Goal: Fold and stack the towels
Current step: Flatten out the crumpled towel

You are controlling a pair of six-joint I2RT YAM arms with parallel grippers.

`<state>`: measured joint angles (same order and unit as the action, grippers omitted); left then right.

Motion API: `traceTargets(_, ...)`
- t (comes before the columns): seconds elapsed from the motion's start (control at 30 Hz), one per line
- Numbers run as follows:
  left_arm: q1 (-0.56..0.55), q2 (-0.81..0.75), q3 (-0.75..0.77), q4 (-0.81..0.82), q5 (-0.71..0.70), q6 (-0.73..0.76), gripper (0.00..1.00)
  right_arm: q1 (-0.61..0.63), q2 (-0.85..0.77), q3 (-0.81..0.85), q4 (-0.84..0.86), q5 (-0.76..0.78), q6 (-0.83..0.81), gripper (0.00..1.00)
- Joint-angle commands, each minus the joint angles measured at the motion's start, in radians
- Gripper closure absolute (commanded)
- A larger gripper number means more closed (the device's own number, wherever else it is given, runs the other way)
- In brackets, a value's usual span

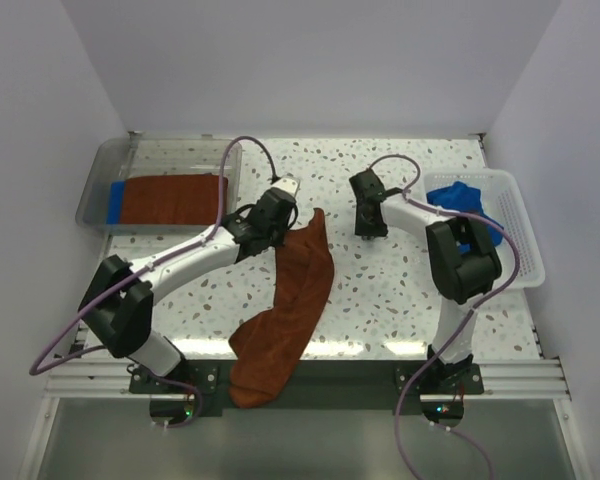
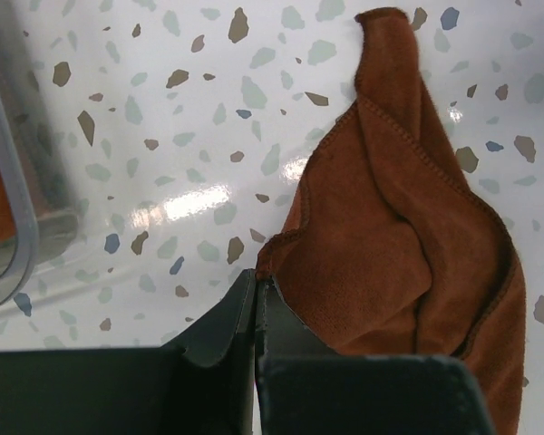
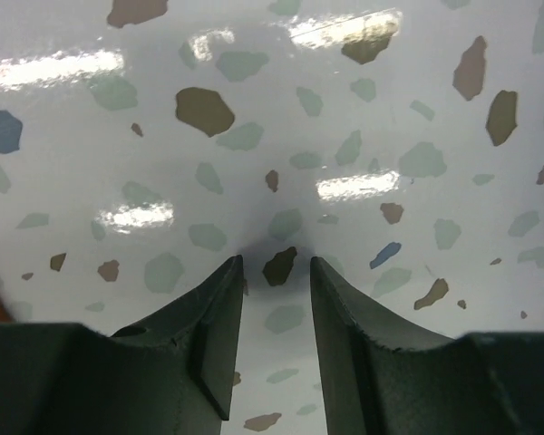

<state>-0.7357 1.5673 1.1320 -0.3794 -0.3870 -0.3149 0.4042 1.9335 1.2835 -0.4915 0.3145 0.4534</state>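
Rust-brown towel [image 1: 298, 300] trails behind the left end effector [image 2: 256, 279], whose fingers are pressed together on its edge. Right end effector [image 3: 274, 267] hovers spread over the speckled surface [image 3: 254, 91].

White-and-black left arm [image 1: 185, 262] and right arm [image 1: 412, 215]: rounded white links, bulky black joint housings. Thin lilac cable [image 1: 248, 139] ran along each arm. Left end effector [image 2: 256, 279] and right end effector [image 3: 274, 267] had matte black angular fingers. Small green, red lights glowed at black bases [image 1: 175, 385].
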Motion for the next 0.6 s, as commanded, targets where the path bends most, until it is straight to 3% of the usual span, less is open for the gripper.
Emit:
traceTargets(0.0, 0.004, -0.075, -0.02, -0.007, -0.006, -0.012, 1.0, -0.03, -0.053, -0.052, 0.06, 0.0, -0.016, 0.61)
traceTargets(0.1, 0.004, -0.076, -0.029, 0.014, -0.009, 0.003, 1.0, -0.012, -0.085, -0.035, 0.1, -0.087, -0.027, 0.6)
traceTargets(0.17, 0.019, -0.04, 0.044, -0.024, -0.056, 0.046, 1.0, -0.005, -0.112, -0.018, 0.111, -0.121, -0.013, 0.57)
traceTargets(0.23, 0.027, 0.003, 0.214, -0.068, -0.075, 0.083, 1.0, -0.005, -0.149, -0.042, 0.145, -0.13, -0.002, 0.53)
traceTargets(0.3, 0.007, 0.062, 0.379, -0.095, 0.052, 0.091, 1.0, -0.007, -0.203, -0.068, 0.156, -0.108, 0.002, 0.52)
traceTargets(0.43, -0.155, 0.134, 0.517, -0.108, 0.062, 0.105, 1.0, -0.028, -0.277, -0.11, 0.179, -0.097, 0.004, 0.51)
traceTargets(0.57, -0.104, 0.093, 0.384, -0.116, 0.098, -0.001, 1.0, -0.036, -0.314, -0.119, 0.179, -0.112, -0.038, 0.49)
